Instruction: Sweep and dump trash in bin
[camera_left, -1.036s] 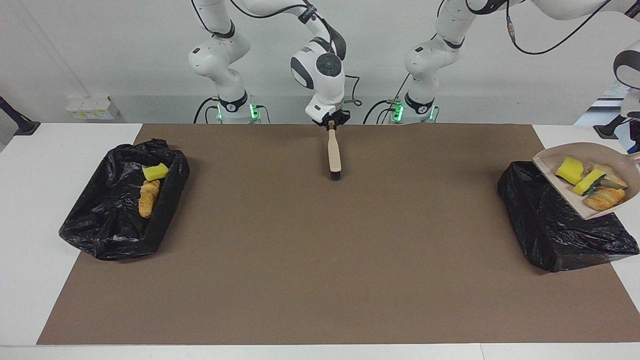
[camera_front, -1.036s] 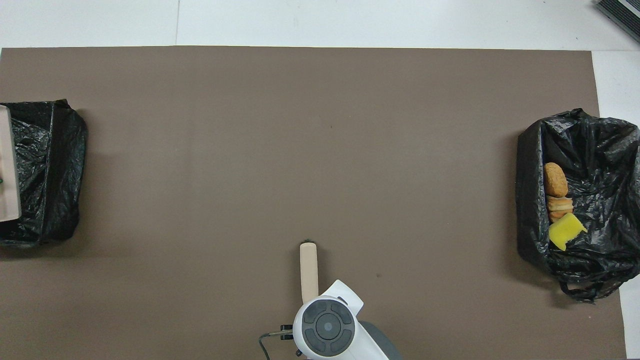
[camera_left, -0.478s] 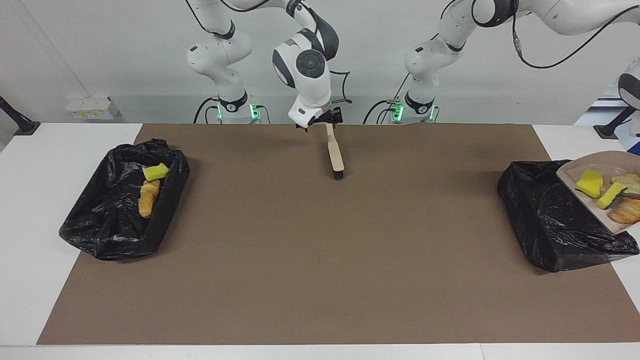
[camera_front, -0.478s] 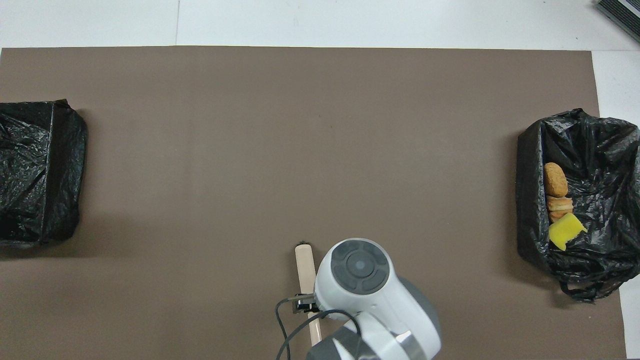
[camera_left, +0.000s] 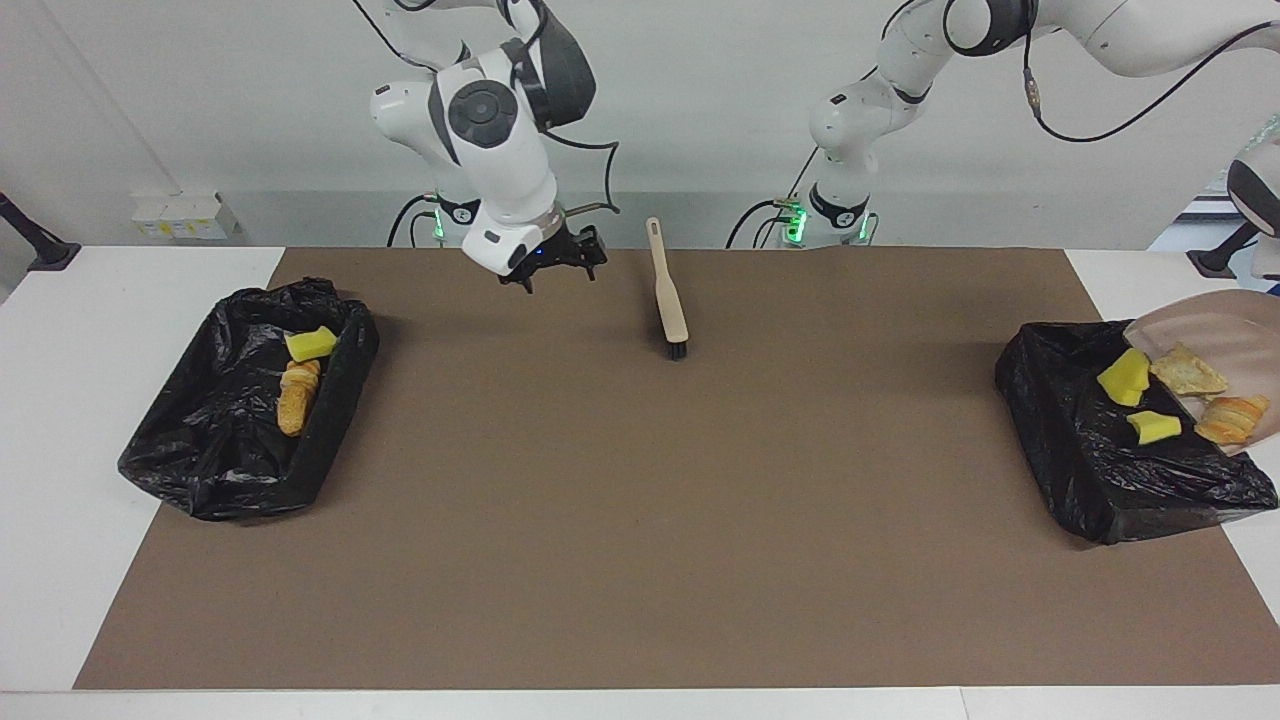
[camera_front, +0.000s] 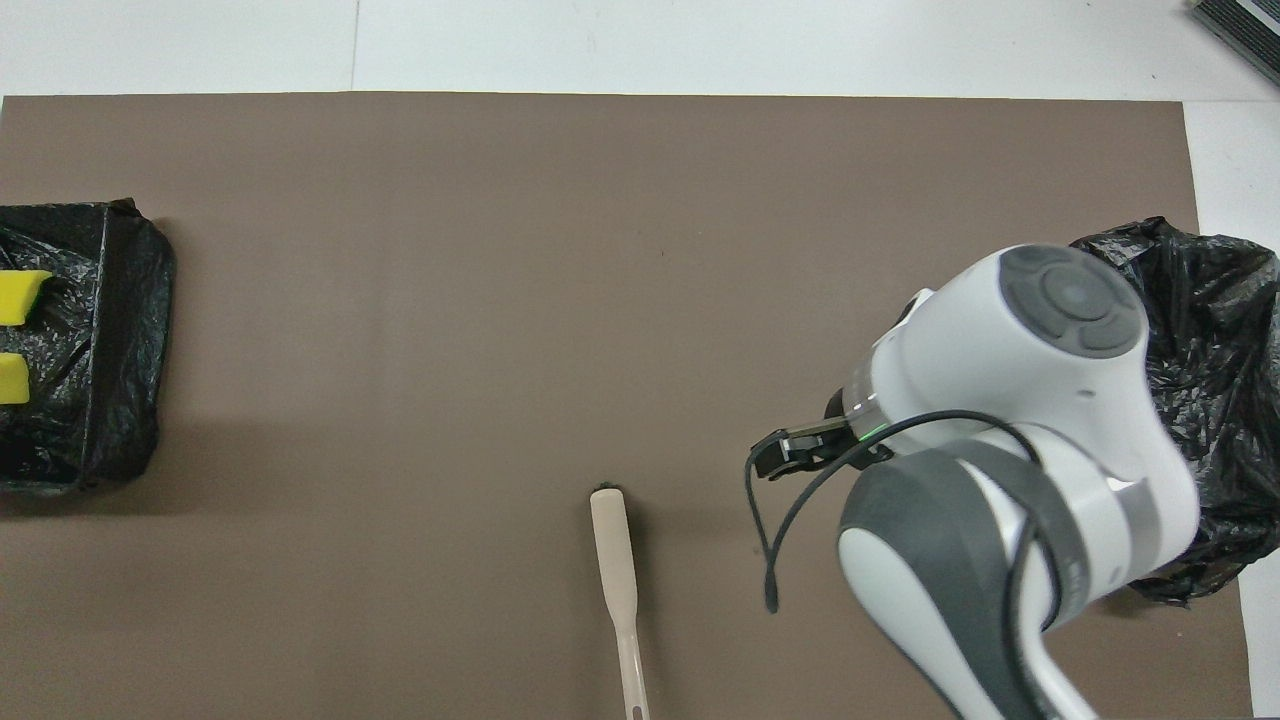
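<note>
our right gripper (camera_left: 556, 266) hangs open-jawed over the mat (camera_left: 640, 500), apart from the brush (camera_left: 668, 290). our left gripper is out of view, clamped; the tilted dustpan (camera_left: 1225, 335) spills trash (camera_left: 1125, 378) into the bin (camera_left: 1100, 470).

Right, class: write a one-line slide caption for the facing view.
Tilted dustpan spills yellow sponge pieces and bread lumps into the black-lined bin; the brush lies released on the mat.

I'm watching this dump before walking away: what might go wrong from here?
1. The croissant and flat bread piece lie at the tilted dustpan lip by the black bin rim; they may drop outside it.
2. The brush, released by the open right claw, lies on the mat and will likely stay there.
</note>
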